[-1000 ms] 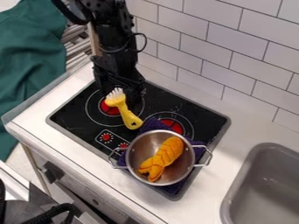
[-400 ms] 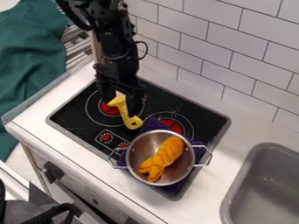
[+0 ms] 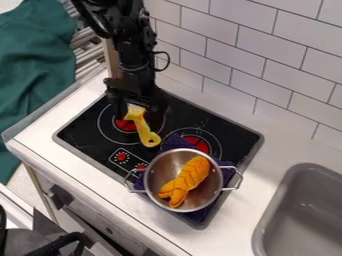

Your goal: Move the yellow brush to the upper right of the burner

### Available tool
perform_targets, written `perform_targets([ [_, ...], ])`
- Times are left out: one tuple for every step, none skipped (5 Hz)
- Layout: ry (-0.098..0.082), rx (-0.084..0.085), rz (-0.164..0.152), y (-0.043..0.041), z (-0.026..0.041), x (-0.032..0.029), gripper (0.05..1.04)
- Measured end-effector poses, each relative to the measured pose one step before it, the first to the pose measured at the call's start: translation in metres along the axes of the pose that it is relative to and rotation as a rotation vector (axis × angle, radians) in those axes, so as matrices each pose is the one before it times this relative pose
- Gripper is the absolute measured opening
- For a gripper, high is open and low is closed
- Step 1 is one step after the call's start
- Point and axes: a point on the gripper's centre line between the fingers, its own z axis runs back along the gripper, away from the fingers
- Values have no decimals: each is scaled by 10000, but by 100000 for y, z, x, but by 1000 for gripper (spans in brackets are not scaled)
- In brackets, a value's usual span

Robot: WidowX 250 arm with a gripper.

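Observation:
The black gripper [image 3: 139,106] hangs over the rear-left burner [image 3: 124,124], right at the bristle end of the yellow brush [image 3: 143,127]. Part of the brush's head is hidden under it, and whether it holds the brush I cannot tell. The brush's handle slants down toward the front right, its holed end lying between the two red burner rings, by the purple cloth.
A steel pot [image 3: 159,167] with an orange toy [image 3: 187,181] inside sits on the purple cloth [image 3: 175,142], partly over the right burner [image 3: 198,143]. A grey sink [image 3: 280,200] is at right; a tiled wall [image 3: 234,55] stands behind.
The gripper has come down and slightly inward over the brush's head, now covering the white bristles. The brush has shifted a little, its handle end slightly up and left.

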Motion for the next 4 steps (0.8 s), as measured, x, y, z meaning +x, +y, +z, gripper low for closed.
perform_targets([
  [350, 73, 2241, 173, -798, 690, 1001],
  [496, 170, 1045, -27, -1313, 641, 1001],
  [77, -306, 433, -146, -447, 1395, 1001],
  [-154, -196, 186, -87, -409, 1627, 964],
])
